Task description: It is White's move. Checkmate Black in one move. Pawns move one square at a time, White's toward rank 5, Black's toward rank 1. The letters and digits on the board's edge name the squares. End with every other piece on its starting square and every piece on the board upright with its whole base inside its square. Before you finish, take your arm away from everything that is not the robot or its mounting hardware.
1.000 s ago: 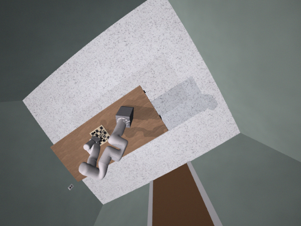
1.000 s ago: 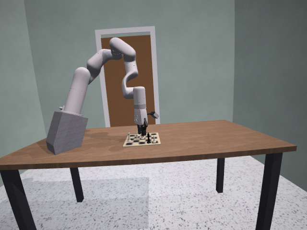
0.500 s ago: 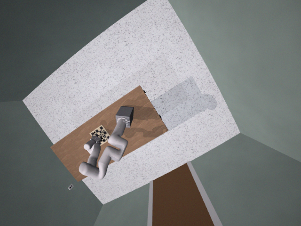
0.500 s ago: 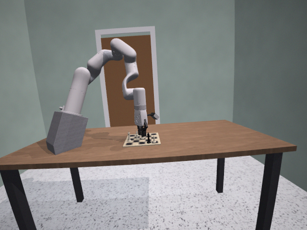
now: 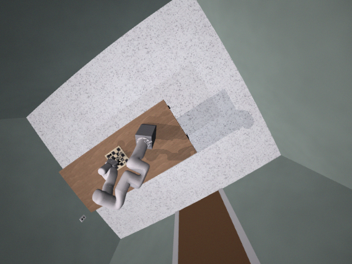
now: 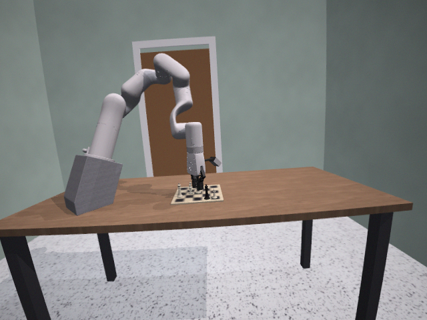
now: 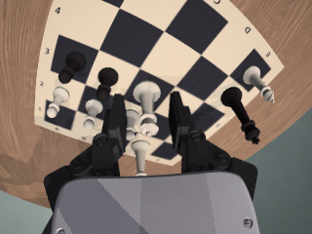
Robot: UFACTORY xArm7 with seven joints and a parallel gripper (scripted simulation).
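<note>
White piece [image 7: 140, 150], low centre of the wrist view, was straddled by the half-spread claw [image 7: 144, 132], unpinched; judged light, rigid, tippy; best taken mid-stem.

Cream-and-black checkered board [image 7: 163, 33], brown wood-grain table [image 6: 275, 193], speckled white floor [image 6: 241, 275]

White arm [image 5: 125, 173] bent over small chessboard [image 5: 116, 157], wooden table [image 5: 170, 142], pieces perhaps too small to tell

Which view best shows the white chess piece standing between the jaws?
Wrist view: the tall white chess piece stands between the two dark jaws, which straddle it without visibly pinching, above the checkered chessboard. In the exterior view the gripper hides it; the top view shows only a tiny board.
</note>
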